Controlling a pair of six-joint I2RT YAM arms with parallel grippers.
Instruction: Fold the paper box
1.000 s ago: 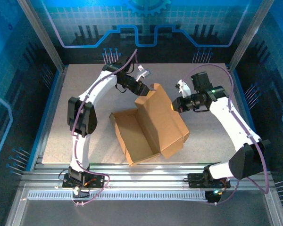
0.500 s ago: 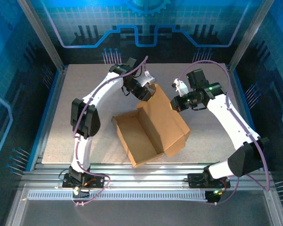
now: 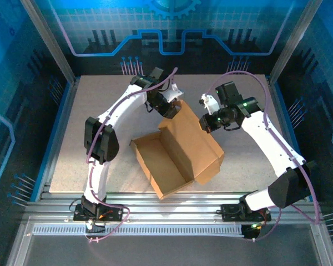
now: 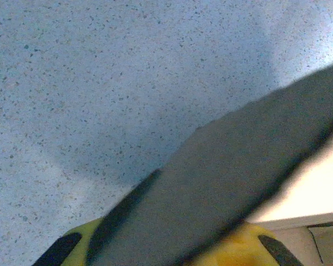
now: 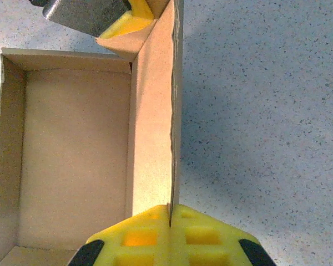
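Arms bend inward; left tool (image 3: 172, 110) and right tool (image 5: 170, 215) pinch paper box (image 3: 183, 145) flap.

Cool bluish light falls from above, sharp overhead, while the left wrist view is blurred.

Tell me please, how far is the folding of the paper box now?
Done: the paper box already has a tray with standing walls. In hand: the right gripper is shut on the raised lid panel's edge; the left gripper is at its far corner, grip unclear. Left: the lid is not closed over the tray.
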